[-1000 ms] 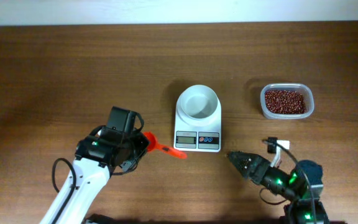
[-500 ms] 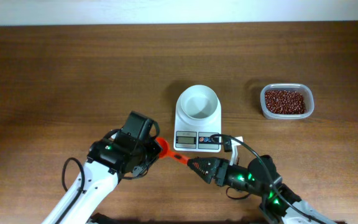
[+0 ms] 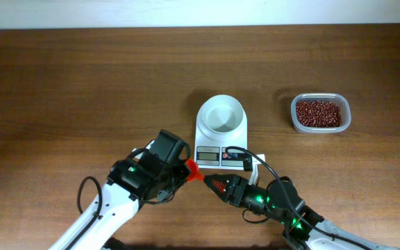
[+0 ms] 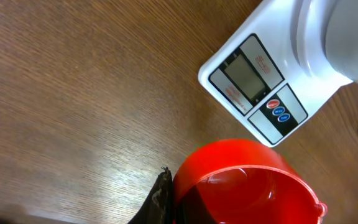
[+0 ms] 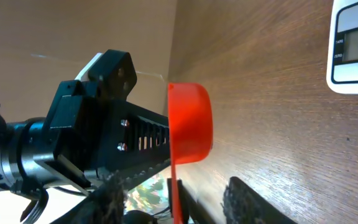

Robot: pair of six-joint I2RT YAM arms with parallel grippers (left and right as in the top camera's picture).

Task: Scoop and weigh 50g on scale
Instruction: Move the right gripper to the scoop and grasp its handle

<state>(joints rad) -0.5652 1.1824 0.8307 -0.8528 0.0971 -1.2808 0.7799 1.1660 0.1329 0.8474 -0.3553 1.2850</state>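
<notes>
Gripping a red plastic scoop (image 3: 192,169), the left gripper (image 3: 184,167) is holding it above the dark brown wooden table (image 3: 82,83), just in front of the near left corner of the small white digital kitchen scale (image 3: 210,154). Its fingers are sitting closed on the scoop; in the left wrist view, one dark fingertip (image 4: 158,198) is showing right beside the scoop's round cup. The scoop's handle is pointing away from the left gripper, toward the right arm.

Reaching in from the other side, the right gripper (image 3: 211,184) is meeting that handle. In the right wrist view its two fingers (image 5: 246,198) are standing apart with the thin red handle running between them, and a gap is showing on each side.

On the scale a white round bowl (image 3: 221,114) is sitting, behind the grey display and the red and blue buttons. The small dark red-brown beans (image 3: 318,112) are lying heaped in a clear rectangular plastic tub (image 3: 292,114), well apart from the scale to its right, near the table's far right side.
</notes>
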